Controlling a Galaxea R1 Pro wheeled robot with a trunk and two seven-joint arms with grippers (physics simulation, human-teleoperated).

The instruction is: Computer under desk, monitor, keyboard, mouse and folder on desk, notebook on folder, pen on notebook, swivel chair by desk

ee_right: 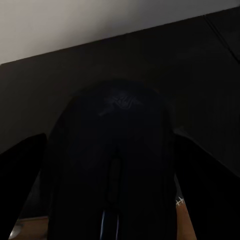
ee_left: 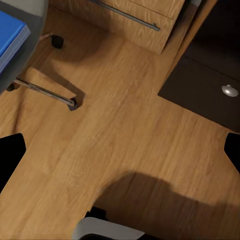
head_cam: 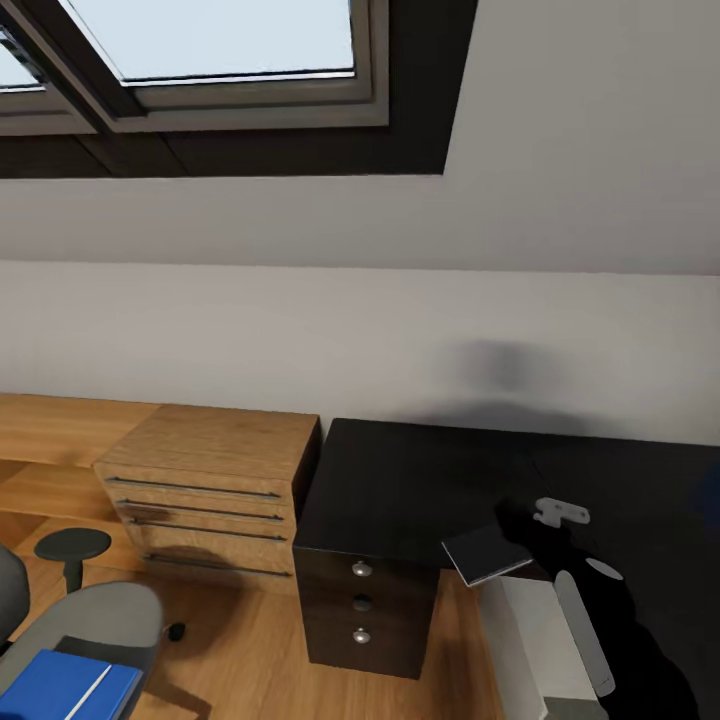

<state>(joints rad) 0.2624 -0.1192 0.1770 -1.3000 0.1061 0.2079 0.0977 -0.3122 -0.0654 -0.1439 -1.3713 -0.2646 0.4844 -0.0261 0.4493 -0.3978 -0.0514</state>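
The desk (head_cam: 420, 480), a black surface, is at right. The swivel chair (head_cam: 90, 620), near left, carries the stiff, flat folder (head_cam: 65, 685). The right gripper (ee_right: 112, 220) fingers pinch the small, light, slippery mouse (ee_right: 112, 165) by its sides; the left gripper (ee_left: 120, 155) fingers are spread.

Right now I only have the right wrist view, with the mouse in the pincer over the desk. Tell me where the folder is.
Observer: The blue folder lies on the swivel chair seat, at the head view's lower left.
Operator: Report the left pincer.
Observer: The left pincer is open, empty, and hangs over the wood floor near the chair's chrome base.
Operator: Now find the notebook.
Observer: The grey notebook lies at the front edge of the desk, just right of the black drawers.
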